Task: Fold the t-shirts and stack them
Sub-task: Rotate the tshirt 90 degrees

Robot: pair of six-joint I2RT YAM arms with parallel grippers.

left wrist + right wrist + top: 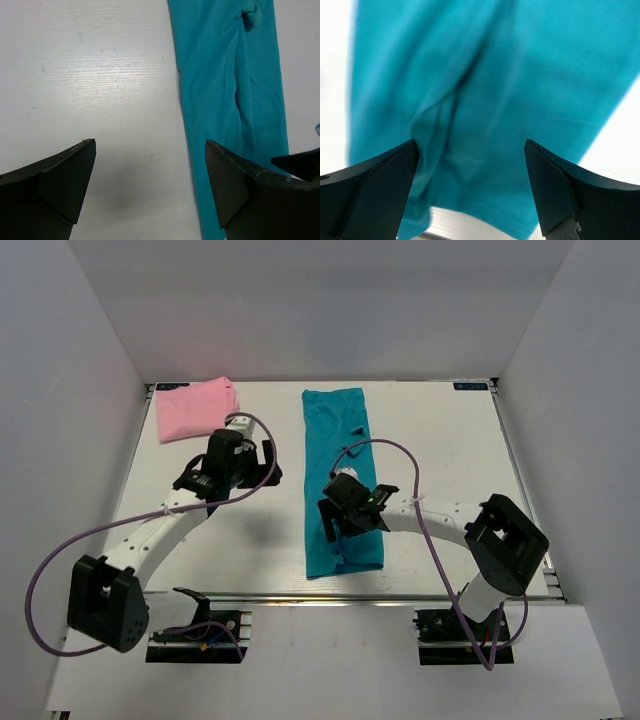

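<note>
Hem of the teal t-shirt (335, 440) is found nearest, close to the front edge of the table (440, 450). From there the garment is laid as a long, narrow strip up the middle of the white surface toward the far edge. Its sides appear to be turned in lengthwise, which is judged to be the reason for so slim a shape.

Over the near half of this strip the right gripper (470, 145) is held with its jaws spread wide and nothing between them. Teal cloth is seen beneath and beyond both fingers, though the wrist view is blurred and contact cannot be told. A grasp of the near end seems to be prepared.

Farther back and to the left, the left gripper (150, 150) is likewise released and empty. It is hung over bare table just beside the strip's left edge, where that edge could be taken. A crosswise fold is judged to be the step in hand.

At the far left corner the pink t-shirt (195, 410) is set as a compact folded bundle. It is kept well apart from the teal one, so stacking is not yet done.
</note>
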